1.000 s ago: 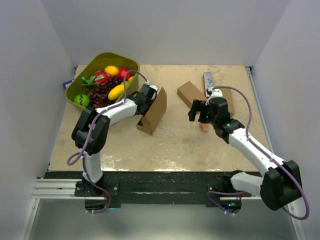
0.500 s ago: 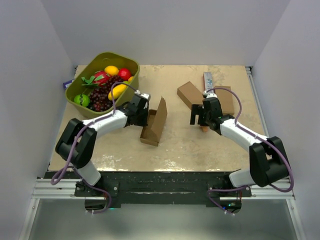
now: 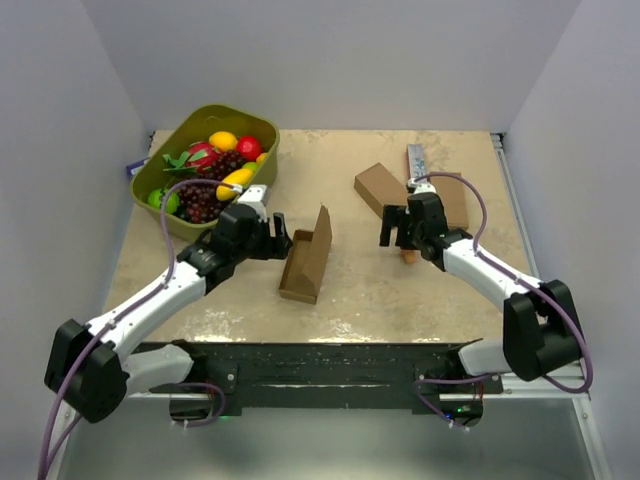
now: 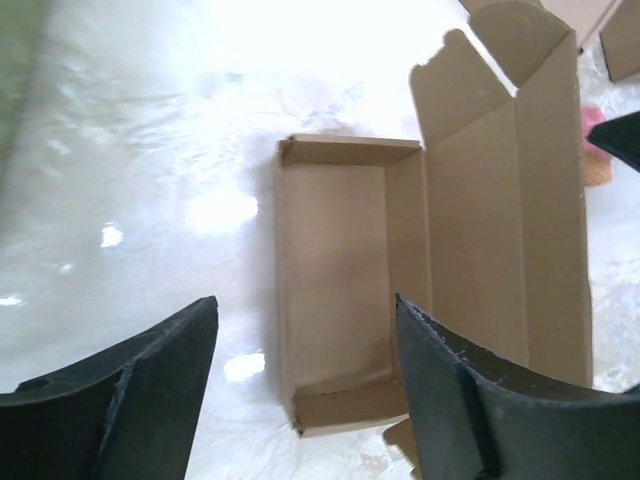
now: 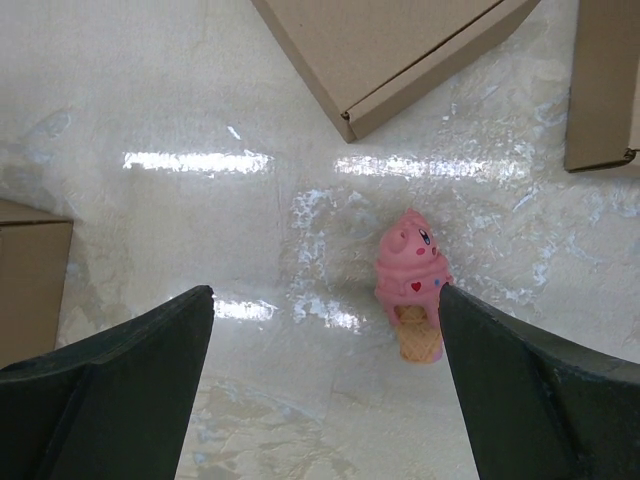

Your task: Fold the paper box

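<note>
The paper box (image 3: 305,262) is sitting on the table (image 3: 350,305) a little left of its middle and nearer the near edge than the far one. Its shallow tray is lying open on the surface, and its lid panel is standing up along the tray's right side. In the left wrist view the box (image 4: 335,290) is showing its bare inside, with a small flap sticking out at the lid's far end. The left gripper (image 3: 277,238) is hovering just beside the box on its left, not touching it. Its jaws are standing well apart and holding nothing, and from the wrist the left gripper (image 4: 303,310) is framing the tray between its two dark fingers. The right gripper (image 3: 395,222) is hanging over the right half of the table, with its jaws spread wide and gripping nothing. In its own view the right gripper (image 5: 325,295) is looking down on a small pink ice-cream toy (image 5: 412,285) lying near its right finger. Two flat cardboard boxes (image 3: 378,188) (image 3: 452,200) are lying toward the far right part of the table, with a narrow printed carton (image 3: 416,160) between them. A green bowl (image 3: 215,110) full of fruit is sitting in the far left corner.
</note>
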Motion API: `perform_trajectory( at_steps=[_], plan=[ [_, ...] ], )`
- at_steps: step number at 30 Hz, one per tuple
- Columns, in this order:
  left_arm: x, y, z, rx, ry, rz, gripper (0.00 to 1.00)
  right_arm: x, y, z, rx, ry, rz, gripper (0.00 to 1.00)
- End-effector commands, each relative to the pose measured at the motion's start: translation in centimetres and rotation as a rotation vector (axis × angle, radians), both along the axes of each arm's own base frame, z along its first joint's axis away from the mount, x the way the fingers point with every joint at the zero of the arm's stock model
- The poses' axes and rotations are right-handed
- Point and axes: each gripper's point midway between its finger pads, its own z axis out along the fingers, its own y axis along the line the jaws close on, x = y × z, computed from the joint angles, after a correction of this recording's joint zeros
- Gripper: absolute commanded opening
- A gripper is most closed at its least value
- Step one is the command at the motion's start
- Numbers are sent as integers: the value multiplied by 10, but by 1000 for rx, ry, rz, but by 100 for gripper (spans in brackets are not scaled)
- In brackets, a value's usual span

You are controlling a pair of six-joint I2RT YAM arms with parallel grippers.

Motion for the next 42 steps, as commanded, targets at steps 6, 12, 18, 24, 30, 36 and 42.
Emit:
perform_trajectory(
  at_steps=[6, 12, 18, 24, 30, 36, 42],
  plan=[
    [-40, 39, -72, 42, 117, 132, 72, -1, 10, 31, 65, -65, 42, 93],
    [-47, 43, -95, 49, 146, 140, 67, -23, 32, 44, 181, -72, 142, 90],
    [-63, 18, -115, 16, 194, 27, 61, -47, 81, 21, 273, -14, 251, 89],
    [-84, -11, -118, 10, 188, -45, 61, -39, 139, 3, 358, 42, 352, 88],
    [-85, -38, -122, -49, 172, -121, 58, -13, 188, 10, 412, 57, 475, 86],
    [-76, -70, -106, -87, 122, -181, 58, 3, 222, 16, 441, 75, 563, 86],
    [-61, -86, -92, -108, 54, -195, 61, 22, 225, 22, 401, 44, 550, 86]
  ],
)
